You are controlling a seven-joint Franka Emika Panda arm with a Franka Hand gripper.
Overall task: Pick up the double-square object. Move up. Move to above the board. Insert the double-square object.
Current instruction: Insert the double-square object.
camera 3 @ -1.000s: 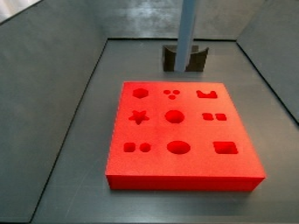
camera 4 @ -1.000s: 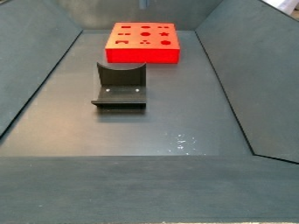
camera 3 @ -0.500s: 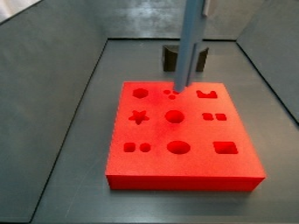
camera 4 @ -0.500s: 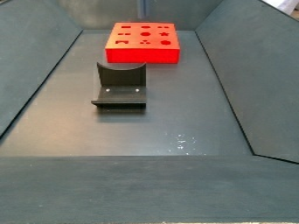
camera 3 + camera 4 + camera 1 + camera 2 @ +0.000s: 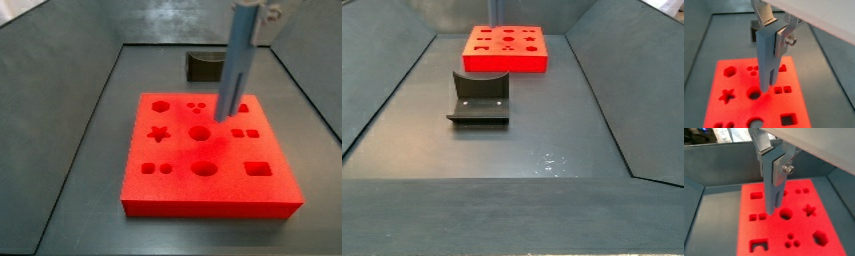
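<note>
While clamped upright between the fingers [image 5: 767, 20] of the gripper [image 5: 776, 31], double-square object [image 5: 766, 60] hanging over the red-orange board [image 5: 741, 107], lower end above its middle cutouts, dark fixture [image 5: 478, 97] well apart on the desk [image 5: 529, 140].

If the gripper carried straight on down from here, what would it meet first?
Probably the board: the gripper holds the double-square object upright above it, so the peg's lower end would touch the red top near the double-square cutout; exact alignment unclear.

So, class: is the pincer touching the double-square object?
Touching. In a wrist view the pincer has its silver fingers pressed flat against the top of the double-square object, which hangs upright over the board.
</note>
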